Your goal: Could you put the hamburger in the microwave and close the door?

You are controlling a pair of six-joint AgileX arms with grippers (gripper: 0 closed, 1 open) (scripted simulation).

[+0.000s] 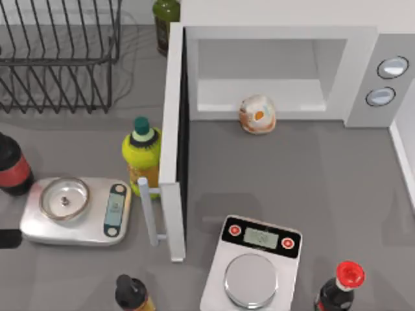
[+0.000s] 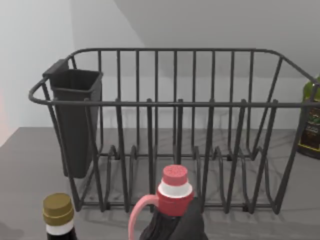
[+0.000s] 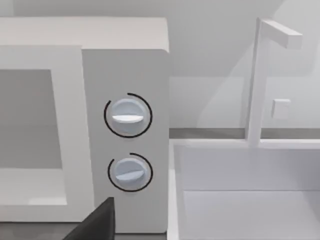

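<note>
The microwave [image 1: 363, 71] stands at the back of the table, its pale cavity open and its two knobs [image 3: 127, 116] on the grey side panel. Its door [image 1: 173, 129] is swung fully out toward the table's front, with the white bar handle [image 1: 150, 210] on its left face. The hamburger [image 1: 257, 114] rests at the mouth of the cavity, overlapping the lower front frame; whether it is on the sill or on the table I cannot tell. A dark piece of my left gripper [image 1: 8, 238] pokes in at the left edge. A dark part of my right gripper [image 3: 97, 222] lies below the knobs.
A yellow bottle [image 1: 142, 152] stands close to the door's left face. One scale [image 1: 74, 210] lies at the left, another [image 1: 253, 262] at the front. A wire dish rack [image 2: 175, 130] fills the back left. Red-capped [image 1: 340, 285] and dark [image 1: 133, 295] bottles stand in front. A white basin [image 3: 240, 190] is at the right.
</note>
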